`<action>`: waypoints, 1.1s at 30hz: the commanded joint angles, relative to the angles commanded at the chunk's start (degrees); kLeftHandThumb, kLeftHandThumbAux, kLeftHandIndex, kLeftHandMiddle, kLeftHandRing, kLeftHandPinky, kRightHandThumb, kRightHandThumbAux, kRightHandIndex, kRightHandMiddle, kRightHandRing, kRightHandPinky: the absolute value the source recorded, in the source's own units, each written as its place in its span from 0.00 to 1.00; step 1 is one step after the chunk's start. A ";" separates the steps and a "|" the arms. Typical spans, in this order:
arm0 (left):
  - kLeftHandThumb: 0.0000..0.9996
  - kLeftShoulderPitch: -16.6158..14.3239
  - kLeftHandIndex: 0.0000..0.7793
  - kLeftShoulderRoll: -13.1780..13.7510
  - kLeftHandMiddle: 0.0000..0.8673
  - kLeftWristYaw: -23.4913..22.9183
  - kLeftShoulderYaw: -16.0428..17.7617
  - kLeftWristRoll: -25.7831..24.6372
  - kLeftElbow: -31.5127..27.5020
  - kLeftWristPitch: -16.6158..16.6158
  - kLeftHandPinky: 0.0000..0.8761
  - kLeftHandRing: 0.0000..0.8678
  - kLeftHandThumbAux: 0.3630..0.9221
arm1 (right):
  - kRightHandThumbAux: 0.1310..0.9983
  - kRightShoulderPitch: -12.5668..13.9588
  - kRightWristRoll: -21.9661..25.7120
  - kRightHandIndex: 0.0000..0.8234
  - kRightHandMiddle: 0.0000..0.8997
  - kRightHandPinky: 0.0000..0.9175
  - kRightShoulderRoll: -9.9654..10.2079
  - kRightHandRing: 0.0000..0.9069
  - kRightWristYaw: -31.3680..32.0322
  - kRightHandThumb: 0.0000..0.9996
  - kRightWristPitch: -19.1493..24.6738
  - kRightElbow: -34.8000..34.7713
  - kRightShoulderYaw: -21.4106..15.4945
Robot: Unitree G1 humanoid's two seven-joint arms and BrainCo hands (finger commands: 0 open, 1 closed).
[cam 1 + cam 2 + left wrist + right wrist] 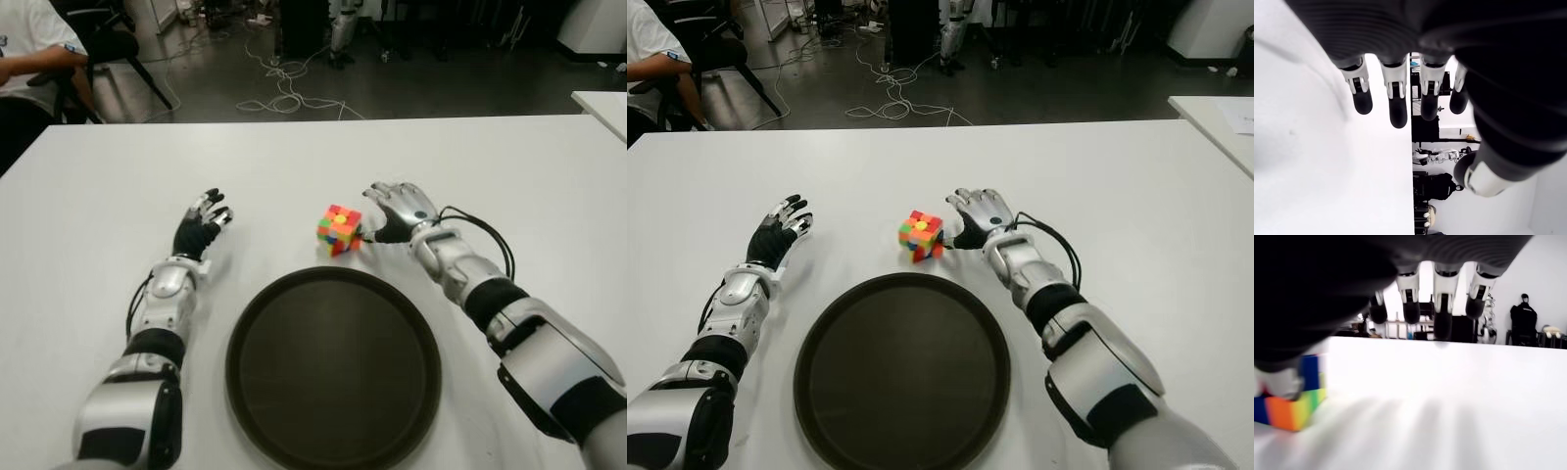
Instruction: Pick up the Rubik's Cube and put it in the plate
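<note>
A multicoloured Rubik's Cube stands on the white table, just beyond the far rim of the round dark plate. My right hand is immediately to the cube's right, fingers stretched out and open. Its thumb lies against the side of the cube; the other fingers do not wrap it. My left hand shows to the left of the plate with its fingers spread and nothing in them. The plate holds nothing.
A seated person and a chair are beyond the table's far left corner. Cables trail over the floor behind the table. Another white table's corner shows at the right.
</note>
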 joint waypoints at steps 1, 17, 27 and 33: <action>0.22 0.01 0.07 -0.02 0.13 0.10 -0.01 0.01 -0.08 0.10 0.08 0.12 0.59 | 0.33 -0.07 -0.05 0.00 0.00 0.00 -0.03 0.00 0.43 0.05 0.08 -0.07 0.11; 0.21 0.15 0.07 0.05 0.14 0.07 0.23 -0.57 -0.33 0.73 0.08 0.12 0.56 | 0.26 -0.23 0.09 0.00 0.00 0.00 -0.05 0.00 2.28 0.04 0.78 -0.84 0.36; 0.23 0.10 0.08 -0.11 0.15 0.34 0.61 -0.56 0.00 0.28 0.09 0.13 0.64 | 0.23 -1.00 0.07 0.00 0.00 0.00 -0.73 0.00 2.74 0.05 0.42 -0.74 0.32; 0.24 -0.23 0.09 -0.05 0.15 0.61 0.90 -0.59 0.82 0.08 0.09 0.13 0.62 | 0.22 -1.69 0.45 0.00 0.00 0.00 -1.49 0.00 3.07 0.04 -0.25 -0.70 -0.20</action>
